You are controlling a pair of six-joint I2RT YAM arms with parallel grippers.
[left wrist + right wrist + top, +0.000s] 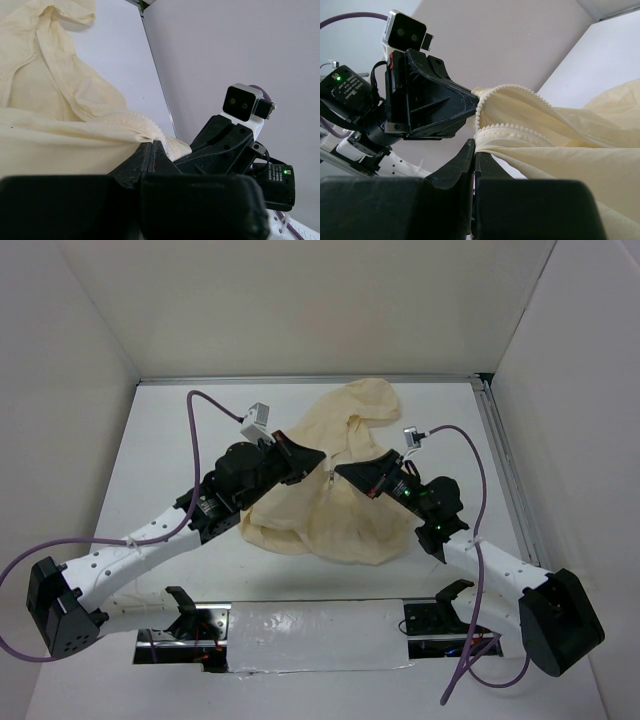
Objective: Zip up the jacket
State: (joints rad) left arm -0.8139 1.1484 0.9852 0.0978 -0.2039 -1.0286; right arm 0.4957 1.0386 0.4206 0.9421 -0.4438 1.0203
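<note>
Your jacket lies crumpled on the worktop, hood toward 12 o'clock. The left claw and right claw each pinch a zipper edge, closed on fabric. The teeth stand apart: zipping appears barely begun, the whole run left to close.

jacket on table centre, left gripper at its middle, right gripper just beside, rightward
</note>
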